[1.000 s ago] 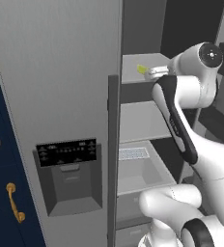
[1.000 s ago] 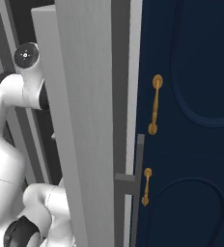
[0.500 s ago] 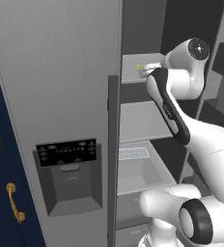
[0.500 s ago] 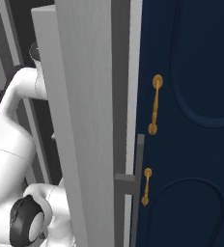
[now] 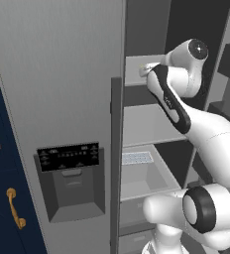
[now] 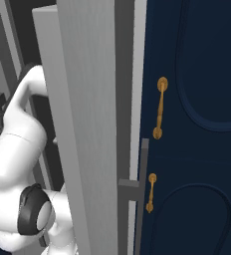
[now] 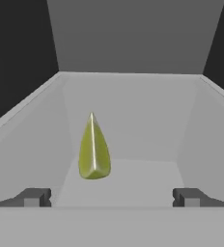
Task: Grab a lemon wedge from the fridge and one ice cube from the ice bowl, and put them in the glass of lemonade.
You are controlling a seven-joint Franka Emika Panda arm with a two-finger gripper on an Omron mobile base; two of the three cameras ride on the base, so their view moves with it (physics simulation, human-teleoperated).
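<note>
The fridge (image 5: 57,99) stands with its right door swung open. My arm reaches onto an upper shelf (image 5: 137,77), and the gripper (image 5: 146,69) is at the shelf's left end. In the hand view a yellow-green lemon wedge (image 7: 93,149) stands point-up on the white shelf floor, just ahead of the gripper (image 7: 111,197) and slightly left of its centre line. The two fingertips (image 7: 34,197) stand far apart, open, with nothing between them. The ice bowl and the glass of lemonade are out of view.
White side walls (image 7: 32,140) and a grey back wall close in the shelf around the wedge. Below are a second shelf and a drawer (image 5: 142,173). The open door's edge (image 6: 87,124) rises beside my arm. Navy cabinets with gold handles (image 6: 160,107) flank the fridge.
My arm has swung left and reached further in along the upper shelf, so the hand now covers the wedge in the left base view. The jaws have stayed open.
</note>
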